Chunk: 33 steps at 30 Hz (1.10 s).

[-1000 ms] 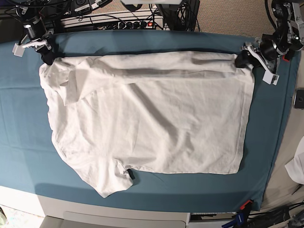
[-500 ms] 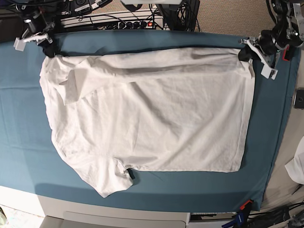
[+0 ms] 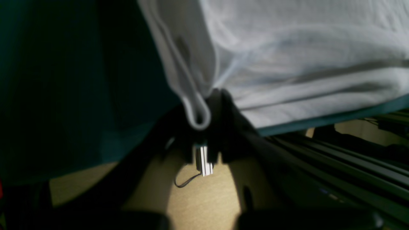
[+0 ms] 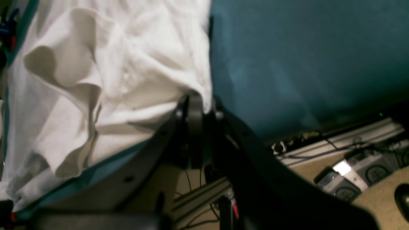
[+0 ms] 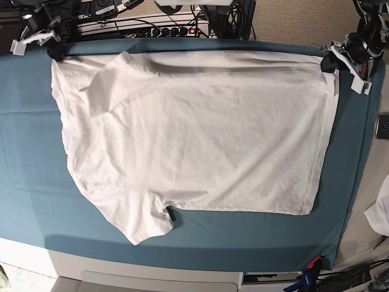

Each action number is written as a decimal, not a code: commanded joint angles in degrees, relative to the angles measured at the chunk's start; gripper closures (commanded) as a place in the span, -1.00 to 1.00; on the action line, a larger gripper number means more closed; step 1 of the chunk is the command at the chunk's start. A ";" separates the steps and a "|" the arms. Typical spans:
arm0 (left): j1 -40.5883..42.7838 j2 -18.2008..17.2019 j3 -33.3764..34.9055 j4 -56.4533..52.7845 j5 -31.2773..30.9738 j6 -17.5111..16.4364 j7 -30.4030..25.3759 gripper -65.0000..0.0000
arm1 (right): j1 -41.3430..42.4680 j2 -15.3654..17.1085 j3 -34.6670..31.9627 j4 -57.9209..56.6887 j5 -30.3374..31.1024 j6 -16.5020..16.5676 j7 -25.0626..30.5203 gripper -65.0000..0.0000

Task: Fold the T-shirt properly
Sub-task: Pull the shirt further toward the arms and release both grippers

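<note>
The white T-shirt lies spread on the teal cloth, its far edge pulled taut along the back of the table. One sleeve sticks out at the front left; another flap lies folded over near the far left. My left gripper is shut on the shirt's far right corner; in the left wrist view it pinches a looped hem of the shirt. My right gripper is shut on the far left corner; in the right wrist view it clamps the shirt's edge.
A power strip and cables run behind the table's back edge. A dark phone-like object and a white fabric scrap lie off the right side. A red clamp holds the teal cloth at the front right corner.
Both grippers have moved toward the table's back edge, dragging the shirt's far edge with them. The shirt has slid back and its far edge is now stretched straighter.
</note>
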 commanded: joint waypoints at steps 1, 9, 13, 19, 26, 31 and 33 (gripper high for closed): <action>0.20 -1.11 -0.85 0.70 0.44 0.22 -0.44 1.00 | -1.18 1.53 1.03 0.79 0.70 -0.38 1.77 1.00; 0.44 -1.09 -0.85 0.70 0.44 0.22 1.09 1.00 | -3.23 1.49 1.42 0.79 1.16 -0.38 1.42 1.00; 1.81 -1.09 -0.85 0.70 0.44 0.24 1.05 1.00 | -3.65 1.51 1.68 0.79 2.01 -0.38 0.68 1.00; 2.21 -0.94 -0.85 0.70 0.42 0.20 0.70 1.00 | -4.81 1.49 1.68 0.79 2.16 -0.38 0.72 1.00; 2.23 -0.94 -0.85 0.70 1.36 -4.33 -0.48 0.32 | -4.79 1.46 1.68 0.79 1.05 -0.38 2.49 0.86; 2.08 -0.96 -0.96 0.70 6.69 -3.82 -0.74 0.06 | -4.74 1.51 1.77 0.79 -1.31 -0.38 6.84 0.31; 2.08 -0.98 -0.96 0.72 8.87 -3.82 -0.76 0.06 | -4.44 1.53 2.36 0.79 -3.17 -0.38 8.13 0.31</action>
